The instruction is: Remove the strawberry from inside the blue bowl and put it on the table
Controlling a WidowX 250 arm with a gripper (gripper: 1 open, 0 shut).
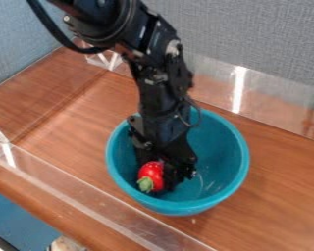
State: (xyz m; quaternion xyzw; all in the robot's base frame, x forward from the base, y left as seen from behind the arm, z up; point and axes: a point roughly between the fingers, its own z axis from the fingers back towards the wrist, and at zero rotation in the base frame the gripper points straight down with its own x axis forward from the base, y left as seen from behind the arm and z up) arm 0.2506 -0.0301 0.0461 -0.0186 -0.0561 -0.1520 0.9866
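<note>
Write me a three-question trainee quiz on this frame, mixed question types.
1. True or false: the strawberry lies on the table.
2. Where is the gripper? A) above the bowl's rim B) down inside the blue bowl C) over bare wood
3. Fill in: the gripper's fingers stand at the ___.

Key:
1. False; it is inside the bowl.
2. B
3. strawberry. Whether the fingers already clamp it cannot be told from this view.
</note>
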